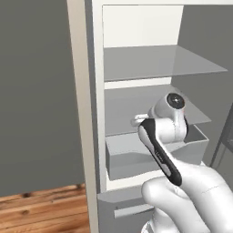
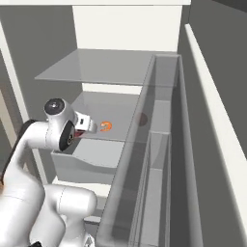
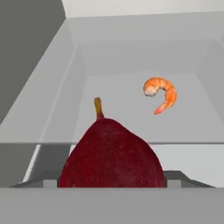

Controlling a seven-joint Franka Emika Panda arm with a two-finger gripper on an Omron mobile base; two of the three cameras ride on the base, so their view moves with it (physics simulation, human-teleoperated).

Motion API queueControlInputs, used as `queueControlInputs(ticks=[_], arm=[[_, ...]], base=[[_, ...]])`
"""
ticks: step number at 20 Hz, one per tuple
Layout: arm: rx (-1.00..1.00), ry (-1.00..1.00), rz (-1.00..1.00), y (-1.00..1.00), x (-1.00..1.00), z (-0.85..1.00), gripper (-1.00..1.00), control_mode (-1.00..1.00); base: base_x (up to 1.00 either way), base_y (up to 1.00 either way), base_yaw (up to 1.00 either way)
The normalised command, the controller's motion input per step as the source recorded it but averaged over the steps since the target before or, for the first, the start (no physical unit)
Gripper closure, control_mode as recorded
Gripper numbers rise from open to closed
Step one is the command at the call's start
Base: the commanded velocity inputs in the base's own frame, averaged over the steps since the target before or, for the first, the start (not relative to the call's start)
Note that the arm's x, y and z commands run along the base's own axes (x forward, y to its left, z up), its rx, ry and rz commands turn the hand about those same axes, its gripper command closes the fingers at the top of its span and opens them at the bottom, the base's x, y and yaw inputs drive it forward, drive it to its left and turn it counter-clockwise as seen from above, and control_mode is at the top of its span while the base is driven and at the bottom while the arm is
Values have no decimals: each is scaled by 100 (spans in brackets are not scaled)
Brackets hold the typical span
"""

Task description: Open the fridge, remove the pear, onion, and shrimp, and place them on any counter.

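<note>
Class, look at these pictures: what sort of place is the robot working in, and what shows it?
Likely inside an open kitchen fridge: white interior with grey shelves, a grey drawer, and food: an orange curled shrimp and a dark-red stemmed fruit.

A wooden floor lies beside a plain grey wall (lower left).

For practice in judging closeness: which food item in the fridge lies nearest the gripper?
The dark-red item with a tan stalk, looming right before the gripper in the hand view; the orange shrimp lies farther back on the shelf.
</note>
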Motion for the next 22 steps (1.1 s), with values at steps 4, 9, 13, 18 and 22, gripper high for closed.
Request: queueControlInputs(ticks=[4, 9, 13, 18, 22], arm=[[0, 23, 0, -1, -85, 99, 100, -100], [0, 25, -1, -6, -53, 83, 100, -100], [1, 8, -8, -14, -71, 40, 100, -100], [0, 3, -3, -5, -28, 11, 100, -100], [0, 0, 0, 0, 0, 0, 100, -100]], base=[[0, 0, 0], [0, 0, 0], [0, 0, 0], [0, 0, 0], [0, 0, 0]])
